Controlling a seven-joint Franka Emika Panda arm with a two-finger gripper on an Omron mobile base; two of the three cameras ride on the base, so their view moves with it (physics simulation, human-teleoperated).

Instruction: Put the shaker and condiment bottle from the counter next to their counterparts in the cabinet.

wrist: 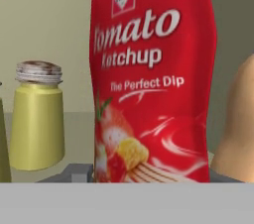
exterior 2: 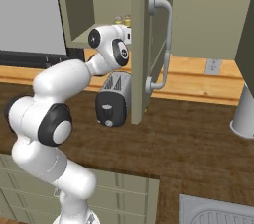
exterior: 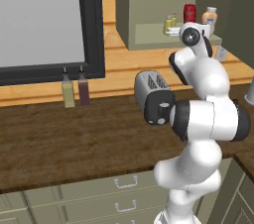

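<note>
A: Condiment bottle (wrist: 154, 79) is up in the cabinet (exterior: 149, 5), standing on the shelf (exterior: 149, 35). Peach bottle (exterior: 210, 17) just to one side of it, shaker (wrist: 37, 115) near on the other.

B: Held or released?

A: Can't tell. Bottle sits close in front of the hand camera, between where the fingertips would be, but the tips are hidden. Jaws look set to about bottle width; contact unclear.

B: Risks?

A: Tight spacing. Any sideways drift on retreat and the bottle clips the peach bottle or the shaker. If the fingers drag on it while backing out, it tips off the shelf edge. The open cabinet door (exterior 2: 141, 44) is close beside the wrist, too.

B: Arm pose?

A: Reached high over the toaster (exterior: 155, 96), elbow bent, gripper (exterior: 191, 33) level with the shelf front, pointing in.
</note>
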